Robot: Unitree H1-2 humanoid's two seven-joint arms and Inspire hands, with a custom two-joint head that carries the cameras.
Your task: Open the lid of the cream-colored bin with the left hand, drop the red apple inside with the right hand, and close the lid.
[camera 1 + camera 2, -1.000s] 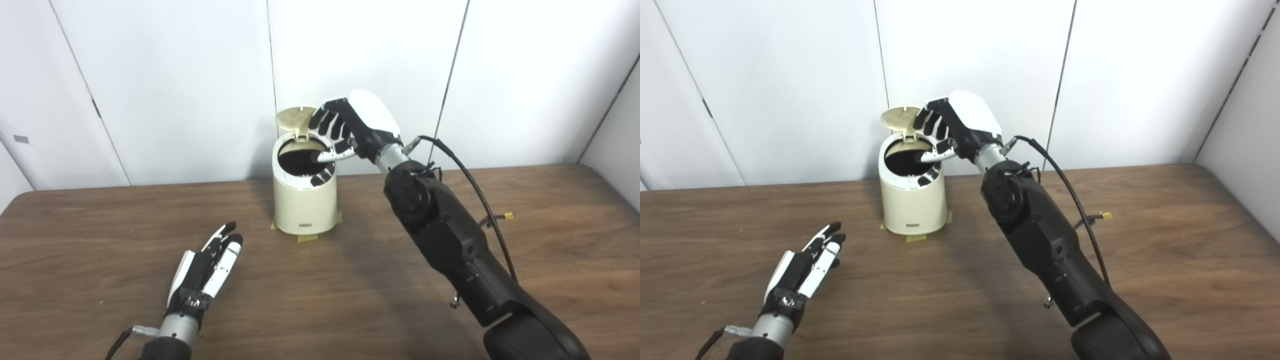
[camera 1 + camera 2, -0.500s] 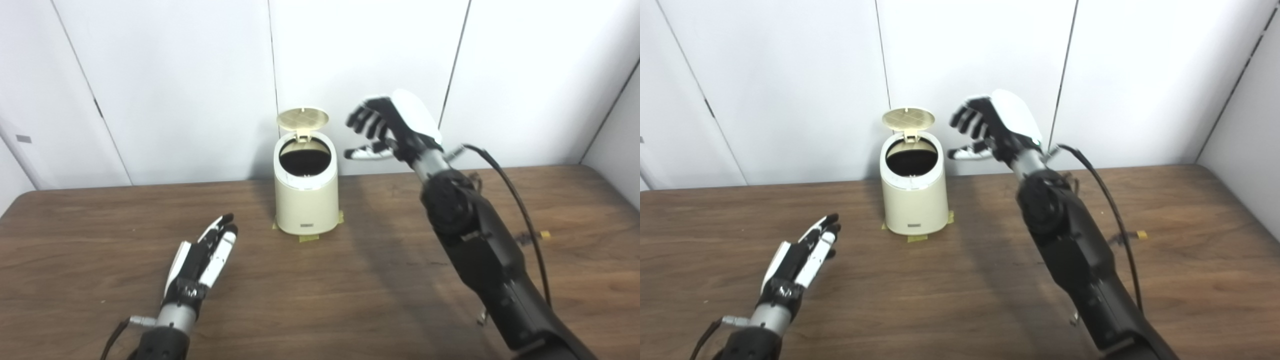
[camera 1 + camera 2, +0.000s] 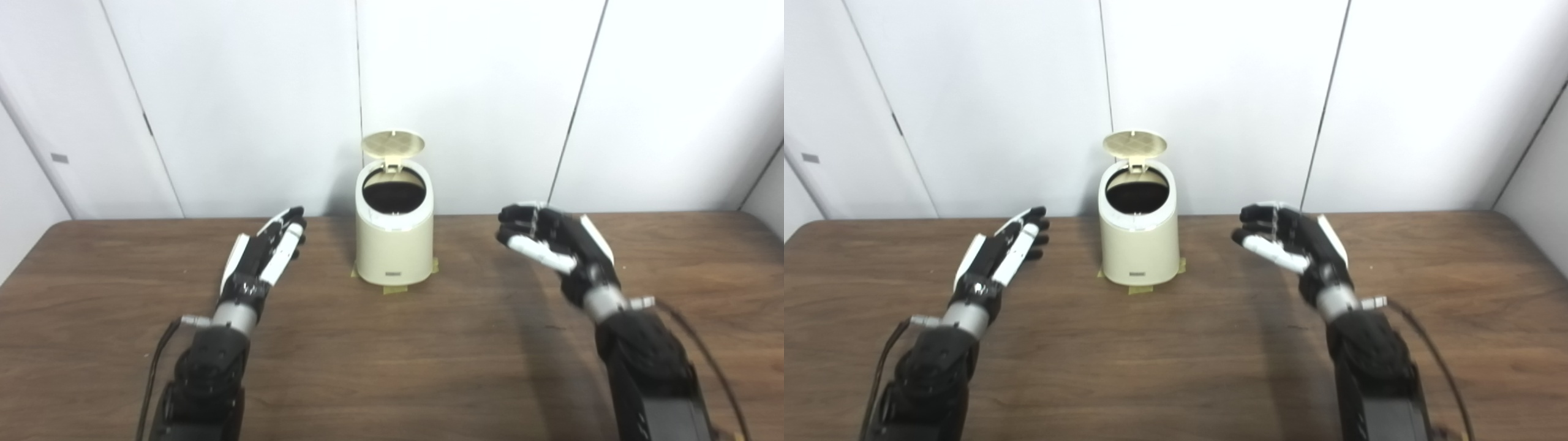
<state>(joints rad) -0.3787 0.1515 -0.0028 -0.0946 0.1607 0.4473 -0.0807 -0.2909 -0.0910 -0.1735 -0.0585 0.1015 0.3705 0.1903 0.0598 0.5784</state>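
Observation:
The cream-colored bin [image 3: 394,245] stands at the back middle of the table. Its round lid [image 3: 392,143] is swung up and stands open behind the dark mouth. No red apple shows anywhere; the bin's inside is dark. My left hand [image 3: 266,254] is open and empty, fingers stretched toward the bin, a little to its left and apart from it. My right hand [image 3: 554,245] is open and empty, fingers curled loosely, to the right of the bin and apart from it.
The brown wooden table [image 3: 392,367] carries the bin on strips of yellow tape [image 3: 394,286]. White wall panels stand right behind the bin. A black cable runs along my right forearm [image 3: 1421,343].
My right hand has drawn back from over the bin's mouth, down and to the right. My left hand has moved up toward the bin. The camera has shifted. The lid stays open.

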